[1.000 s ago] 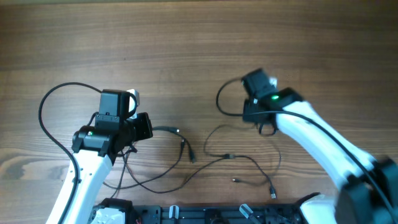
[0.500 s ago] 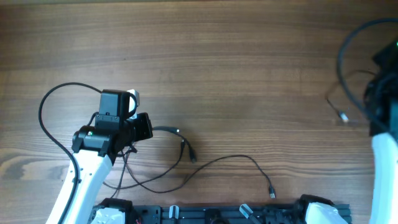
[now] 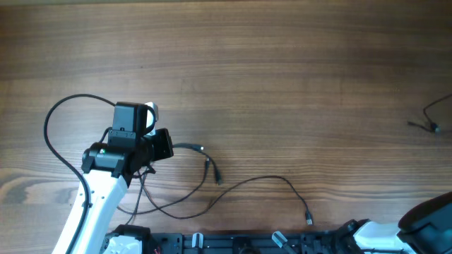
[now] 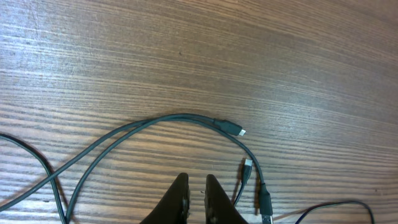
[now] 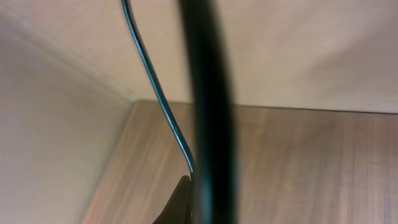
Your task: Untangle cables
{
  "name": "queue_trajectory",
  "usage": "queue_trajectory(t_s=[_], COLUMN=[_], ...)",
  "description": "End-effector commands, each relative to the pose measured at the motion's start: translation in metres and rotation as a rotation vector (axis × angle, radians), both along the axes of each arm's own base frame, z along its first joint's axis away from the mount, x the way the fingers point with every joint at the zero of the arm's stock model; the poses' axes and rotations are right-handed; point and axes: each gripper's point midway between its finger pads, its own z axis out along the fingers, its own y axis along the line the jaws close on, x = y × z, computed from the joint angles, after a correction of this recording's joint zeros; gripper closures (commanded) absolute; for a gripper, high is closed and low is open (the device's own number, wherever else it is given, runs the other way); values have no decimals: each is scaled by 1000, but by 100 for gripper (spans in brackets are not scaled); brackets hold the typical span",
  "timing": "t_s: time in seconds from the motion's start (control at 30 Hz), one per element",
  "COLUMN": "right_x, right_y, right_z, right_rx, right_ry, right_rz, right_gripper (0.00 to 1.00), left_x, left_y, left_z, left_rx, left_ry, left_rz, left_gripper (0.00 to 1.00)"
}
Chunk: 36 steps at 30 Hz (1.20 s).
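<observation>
The left claw (image 4: pixel 196 190) sits low over the near-left part of the bench (image 3: pixel 268 63). Its two fingers (image 4: pixel 179 199) are pressed almost together with only a slim gap, and nothing shows between them.

The cables (image 3: pixel 185 200) lie loose on the wood just beside this claw and under it. In the left wrist view two strands run side by side in an arc ahead of the fingers, and one ends in a small plug (image 4: pixel 237 129). To the right and nearer the camera, a silver-tipped plug (image 4: pixel 247 164) and a bigger dark plug (image 4: pixel 265 203) lie close together. From overhead, a long cable (image 3: pixel 265 179) sweeps rightward from beside the left arm (image 3: pixel 99 190) to a plug end near the bench's near edge. Well apart from all this, another cable end (image 3: pixel 427 126) shows at the far right edge, the rest of it out of frame.

The right arm (image 3: pixel 424 219) shows only at the near-right corner. Its wrist view is partly blocked by a blurred thick black cable (image 5: pixel 208 93) close to the lens. Beside that, a thin greenish cable (image 5: pixel 155 93) runs down toward the right claw (image 5: pixel 185 205), of which only a dark sliver shows at the bottom edge. That claw is shut, most likely pinching a cable.
</observation>
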Motion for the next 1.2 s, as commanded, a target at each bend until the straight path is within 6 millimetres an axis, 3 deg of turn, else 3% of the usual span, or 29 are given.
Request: queue_trajectory(t_s=[0.0, 0.13, 0.2, 0.23, 0.27, 0.3, 0.47, 0.53, 0.6, 0.67, 0.8, 0.87, 0.97, 1.07, 1.17], right_x=[-40, -42, -41, -37, -35, -32, -11, 8, 36, 50, 48, 31, -15, -61, -91], right_y=[-34, -31, -13, -5, 0, 4, 21, 40, 72, 98, 161, 206, 244, 242, 229], right_z=[-19, -95, -151, -169, -179, -182, -173, -165, -149, -151, -189, -201, -209, -210, -216], right_rx=[110, 304, 471, 534, 569, 591, 716, 828, 958, 991, 993, 1072, 1143, 1100, 1014], right_ry=[-75, 14, 89, 95, 98, 89, -59, -156, -254, -213, 120, 298, 562, 780, 885], right_rz=[-172, -146, -115, -86, -73, -53, -13, 40, 162, 228, 210, 204, 143, -6, -156], right_gripper=[96, 96, 96, 96, 70, 0, 0, 0, 0, 0, 0, 0, 0, 0, 0], left_x=[1, 2, 2, 2, 2, 1, 1, 1, 1, 1, 1, 1, 1, 0, -1], left_y=[-2, -2, -2, -3, -3, -6, -6, -6, -6, -6, -6, -6, -6, -6, -7], left_z=[3, 4, 4, 4, 4, 4, 4, 5, 4, 5, 5, 4, 4, 4, 4], left_rx=[-9, -10, -10, -12, -15, -28, -30, -30, -30, -31, -31, -31, -30, -30, -36], left_ry=[-13, -18, -19, -18, -17, -15, -15, -15, -15, -15, -15, -14, -15, -10, -6], left_rz=[-3, -3, -3, -3, -5, -12, -13, -12, -12, -12, -12, -12, -13, -12, -15], left_gripper=[89, 89, 89, 89, 89, 89, 89, 89, 89, 89, 89, 89, 89, 89, 89])
